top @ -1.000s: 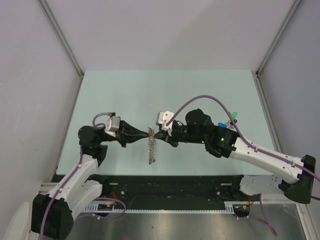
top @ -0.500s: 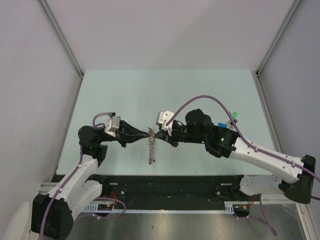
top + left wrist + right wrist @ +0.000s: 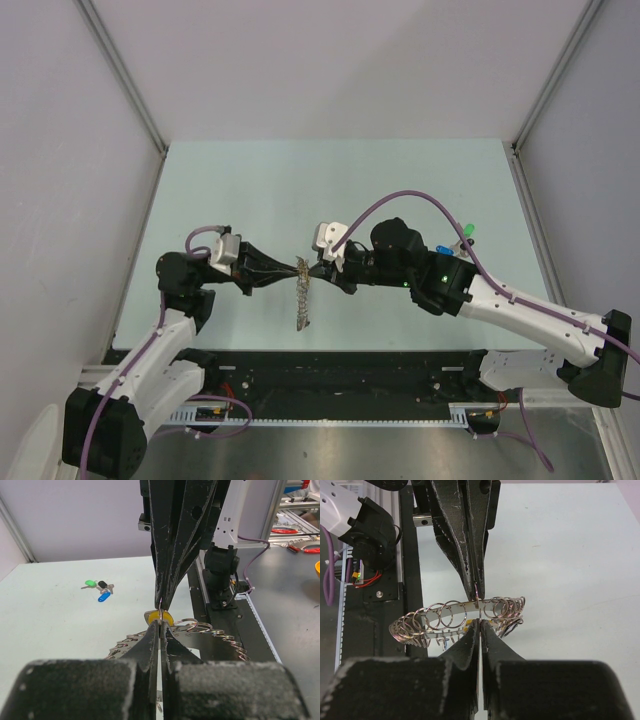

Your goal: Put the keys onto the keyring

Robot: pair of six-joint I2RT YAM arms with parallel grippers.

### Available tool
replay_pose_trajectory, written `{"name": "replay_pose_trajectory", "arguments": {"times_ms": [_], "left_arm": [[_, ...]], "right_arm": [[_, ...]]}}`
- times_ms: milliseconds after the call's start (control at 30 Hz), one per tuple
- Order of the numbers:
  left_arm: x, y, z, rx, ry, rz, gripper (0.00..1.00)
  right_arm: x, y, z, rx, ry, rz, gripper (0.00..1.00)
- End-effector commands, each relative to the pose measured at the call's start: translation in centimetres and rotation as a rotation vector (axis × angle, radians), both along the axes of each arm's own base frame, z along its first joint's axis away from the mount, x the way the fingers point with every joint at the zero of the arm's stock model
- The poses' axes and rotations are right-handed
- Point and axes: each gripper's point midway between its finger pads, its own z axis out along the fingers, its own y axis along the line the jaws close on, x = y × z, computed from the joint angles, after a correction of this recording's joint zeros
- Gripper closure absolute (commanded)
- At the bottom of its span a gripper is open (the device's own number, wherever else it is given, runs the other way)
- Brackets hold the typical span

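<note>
The keyring (image 3: 302,300) is a grey band strung with several small wire rings, and it hangs below the point where both grippers meet. It also shows in the left wrist view (image 3: 220,635) and the right wrist view (image 3: 445,616). My left gripper (image 3: 298,267) (image 3: 161,624) is shut on one small ring at the band's top edge. My right gripper (image 3: 312,269) (image 3: 479,622) is shut tip to tip against it, with the yellow key (image 3: 166,617) pinched at the junction. Green, black and blue keys (image 3: 100,586) lie together on the table at the right (image 3: 455,240).
The pale green table (image 3: 330,190) has white walls on three sides. A black rail (image 3: 330,372) with the arm bases runs along the near edge. The right arm's purple cable (image 3: 400,198) arches above it.
</note>
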Motion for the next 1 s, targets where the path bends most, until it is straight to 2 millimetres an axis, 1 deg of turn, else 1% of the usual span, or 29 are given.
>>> {"name": "replay_pose_trajectory", "arguments": {"times_ms": [0,667,967], "left_arm": [[-0.25,-0.03,1.62,-0.024,-0.073,-0.003,1.0],[0.29,0.02,1.58,-0.024,-0.079,0.033,1.0],[0.21,0.02,1.55,-0.022,-0.081,0.03,1.0]], "right_arm": [[-0.54,0.17,2.85,0.061,-0.033,0.027,1.0],[-0.6,0.04,2.82,0.056,-0.032,0.028,1.0],[-0.53,0.12,2.65,0.052,-0.031,0.026,1.0]]}}
